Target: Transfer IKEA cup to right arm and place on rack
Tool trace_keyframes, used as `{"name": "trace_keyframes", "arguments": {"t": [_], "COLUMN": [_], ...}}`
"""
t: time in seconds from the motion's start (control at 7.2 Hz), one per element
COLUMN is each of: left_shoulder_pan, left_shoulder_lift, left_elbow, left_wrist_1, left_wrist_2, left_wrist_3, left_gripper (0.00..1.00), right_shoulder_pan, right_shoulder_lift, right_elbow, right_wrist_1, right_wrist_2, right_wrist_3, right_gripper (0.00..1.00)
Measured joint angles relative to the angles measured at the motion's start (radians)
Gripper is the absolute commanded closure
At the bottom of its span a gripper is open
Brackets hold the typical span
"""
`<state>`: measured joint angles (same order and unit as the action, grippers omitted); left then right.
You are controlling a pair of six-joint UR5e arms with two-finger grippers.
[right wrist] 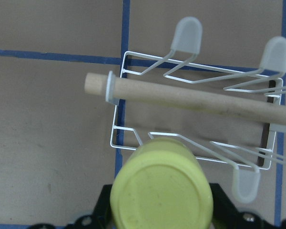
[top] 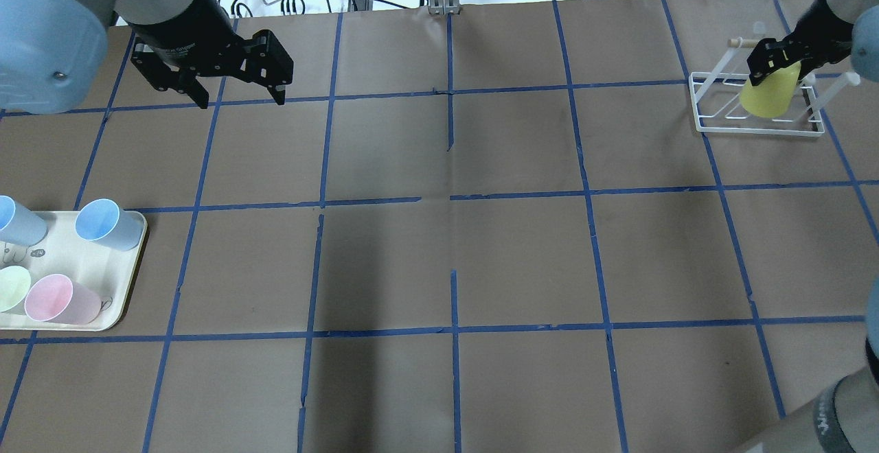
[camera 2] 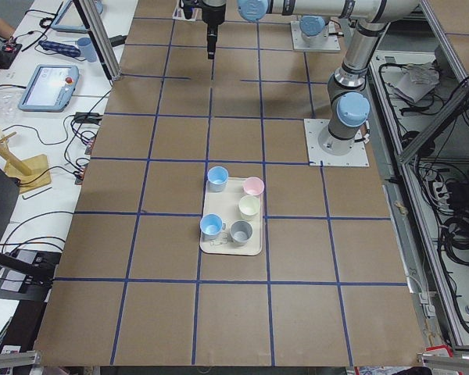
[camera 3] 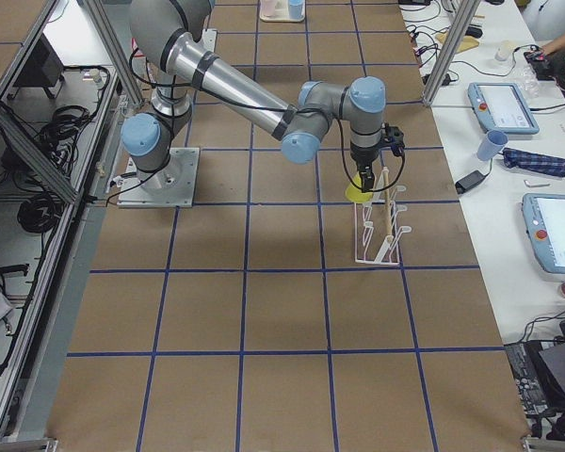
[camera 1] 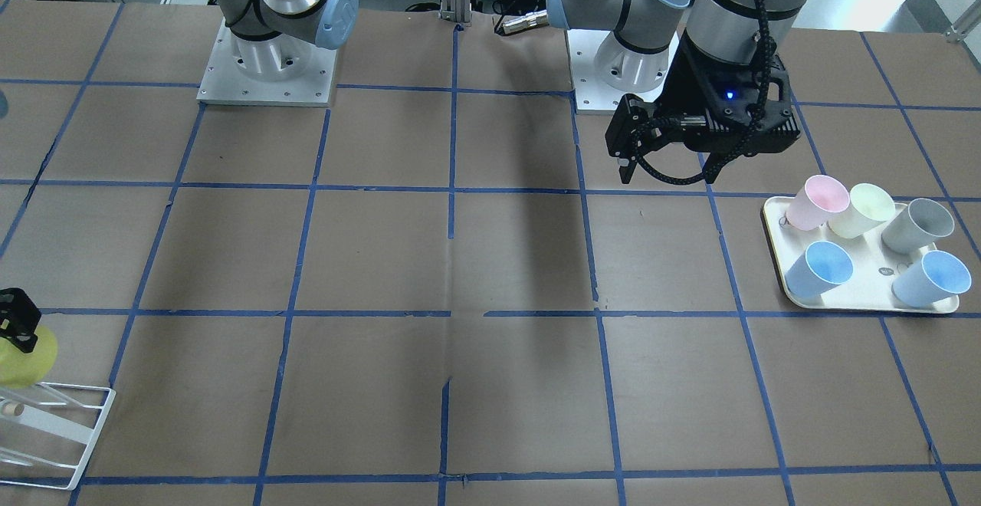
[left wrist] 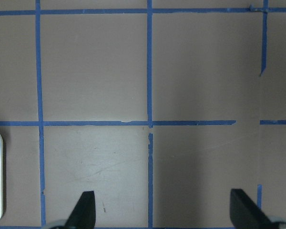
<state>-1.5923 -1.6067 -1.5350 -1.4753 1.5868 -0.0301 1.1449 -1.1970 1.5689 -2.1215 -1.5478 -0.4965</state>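
At the near left, a cream tray [top: 75, 261] carries pastel cups [top: 51, 298]. Farther back, the left gripper [top: 242, 99] hangs above the table [top: 446, 268], its fingers spread wide and holding nothing. At the far right, the right gripper [top: 774, 68] clamps the IKEA cup [top: 768, 96], base toward the wrist, over the rack [top: 700, 106].

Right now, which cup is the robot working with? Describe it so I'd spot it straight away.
In the overhead view, find the white wire rack at the far right of the table. Over it the right gripper holds the IKEA cup, base up. It is bright yellow and alone; the other cups, all paler, sit on the cream tray at the left.
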Motion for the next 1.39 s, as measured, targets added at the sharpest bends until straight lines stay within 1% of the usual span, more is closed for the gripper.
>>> {"name": "trace_keyframes", "arguments": {"t": [0.14, 0.28, 0.69, 0.97, 1.11, 1.39], "left_shoulder_pan": [0.0, 0.0, 0.0, 0.0, 0.0, 0.0], "left_shoulder_lift": [0.0, 0.0, 0.001, 0.001, 0.001, 0.002], "left_elbow": [0.0, 0.0, 0.001, 0.001, 0.002, 0.0], "left_wrist_1": [0.0, 0.001, 0.001, 0.001, 0.001, 0.001], "left_wrist_2": [0.0, 0.0, 0.001, 0.001, 0.001, 0.0], "left_wrist_3": [0.0, -0.001, -0.001, -0.001, -0.001, -0.001], "left_gripper": [0.0, 0.0, 0.0, 0.0, 0.0, 0.0], "right_shoulder_pan": [0.0, 0.0, 0.0, 0.003, 0.006, 0.019], "right_shoulder_lift": [0.004, 0.008, 0.013, -0.026, -0.072, -0.196], "right_elbow": [0.001, 0.001, -0.003, -0.008, -0.008, -0.008], "right_wrist_1": [-0.002, -0.003, 0.002, 0.047, 0.118, 0.318], "right_wrist_2": [0.0, 0.001, -0.002, -0.005, -0.006, -0.005], "right_wrist_3": [0.0, 0.001, 0.004, 0.01, 0.015, 0.037], "right_gripper": [0.03, 0.0, 0.0, 0.0, 0.0, 0.0]}}
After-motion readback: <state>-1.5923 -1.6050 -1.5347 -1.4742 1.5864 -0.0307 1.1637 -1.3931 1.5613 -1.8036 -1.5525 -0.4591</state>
